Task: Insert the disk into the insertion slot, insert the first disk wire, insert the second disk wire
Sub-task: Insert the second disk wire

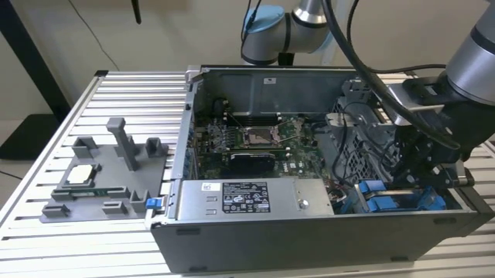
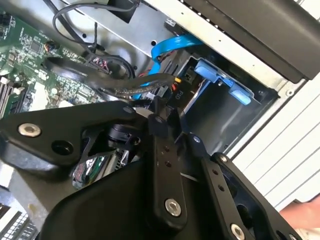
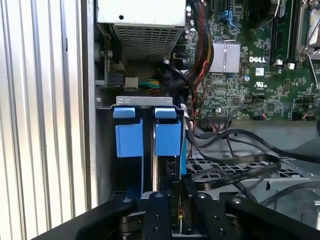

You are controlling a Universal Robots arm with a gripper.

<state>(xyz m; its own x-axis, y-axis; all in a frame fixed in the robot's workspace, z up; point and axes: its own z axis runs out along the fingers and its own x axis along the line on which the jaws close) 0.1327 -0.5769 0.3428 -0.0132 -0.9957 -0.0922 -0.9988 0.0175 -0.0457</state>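
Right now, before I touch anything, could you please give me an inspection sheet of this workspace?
Surface: slatted metal table, carrying the open computer case.
Job's things: the disk, in its blue caddy, appears seated in the insertion slot.
Clutter: grey fixture tray beside the case, on the exterior view's left.
Grippers: the gripper is low inside the case, at the slot.
Cables: black cables lie loose beside the slot; a blue cable is nearby.
Surroundings: pale wall.
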